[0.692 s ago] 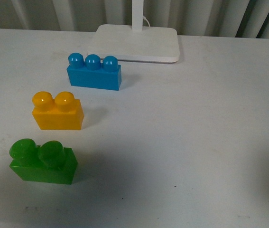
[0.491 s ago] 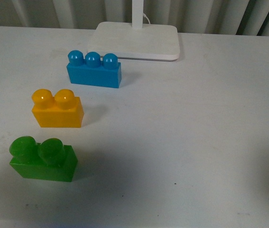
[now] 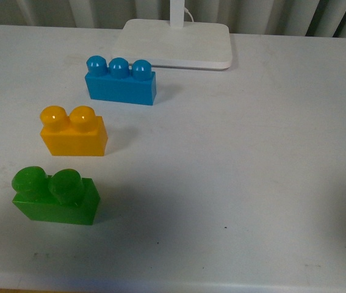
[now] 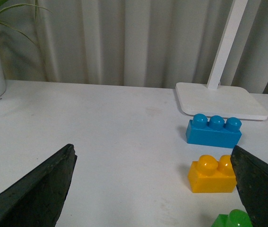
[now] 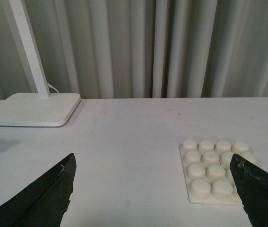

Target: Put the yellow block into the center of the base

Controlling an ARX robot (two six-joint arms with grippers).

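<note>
Bench [image 3: 252, 152] carries the base [image 5: 214, 172], seen only in the right wrist view, lying flat. Yellow block [image 3: 74, 133] stands left of centre, between blue brick [image 3: 121, 82] and green brick [image 3: 55, 196]. Left end effector [image 4: 152, 152] and right end effector [image 5: 152, 161] are both spread, gripping nothing.

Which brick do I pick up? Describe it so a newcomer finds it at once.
From the white lamp stand at the far side of the table, three bricks run back toward the robot's left. The yellow block is the middle one, between the blue brick and the green brick; it alone is orange-yellow, with two studs.
</note>
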